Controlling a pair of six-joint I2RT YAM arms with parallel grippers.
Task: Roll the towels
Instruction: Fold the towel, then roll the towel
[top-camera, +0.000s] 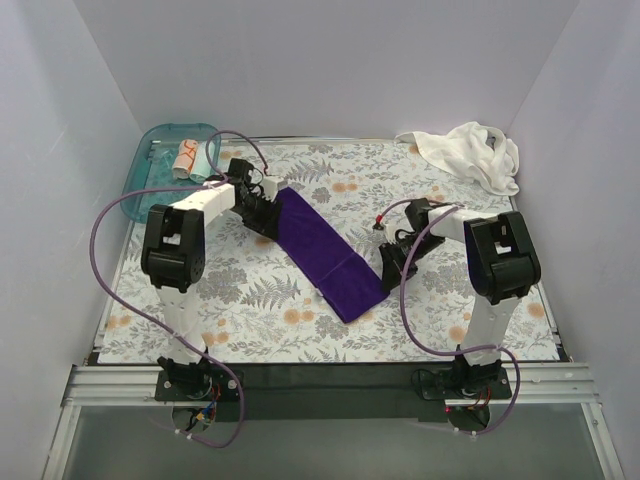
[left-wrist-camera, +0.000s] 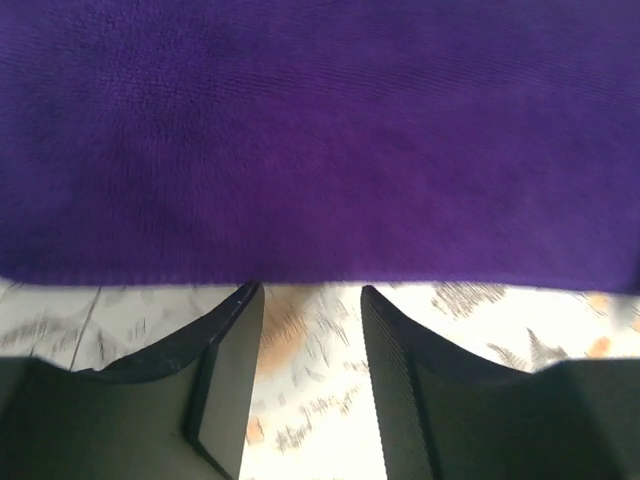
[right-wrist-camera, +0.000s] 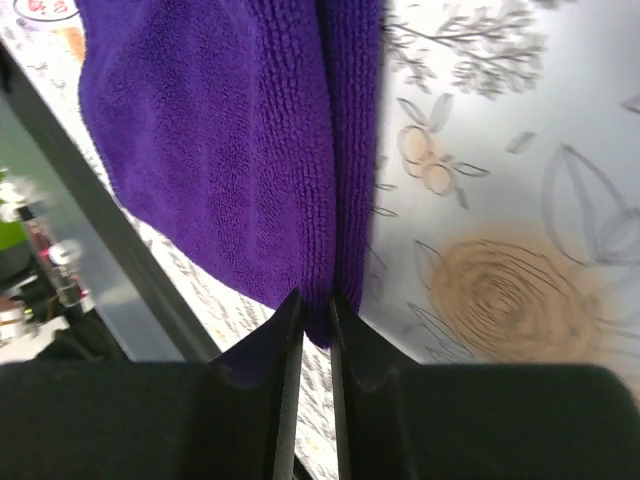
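The purple towel (top-camera: 322, 250) lies slantwise on the floral sheet (top-camera: 245, 285), its near end nipped by the right pincer (right-wrist-camera: 315, 298); the left pincer (left-wrist-camera: 309, 292), open and empty at its edge, should grip squarely before rolling

No legible text; red print on oval label (right-wrist-camera: 42, 8), too blurred.

A robotics lab's test booth — bare white walls (top-camera: 320, 60) box in a floral sheet (top-camera: 250, 290), with two cabled arms (top-camera: 175, 245) bolted to an aluminium rail (top-camera: 110, 385) along the near edge.
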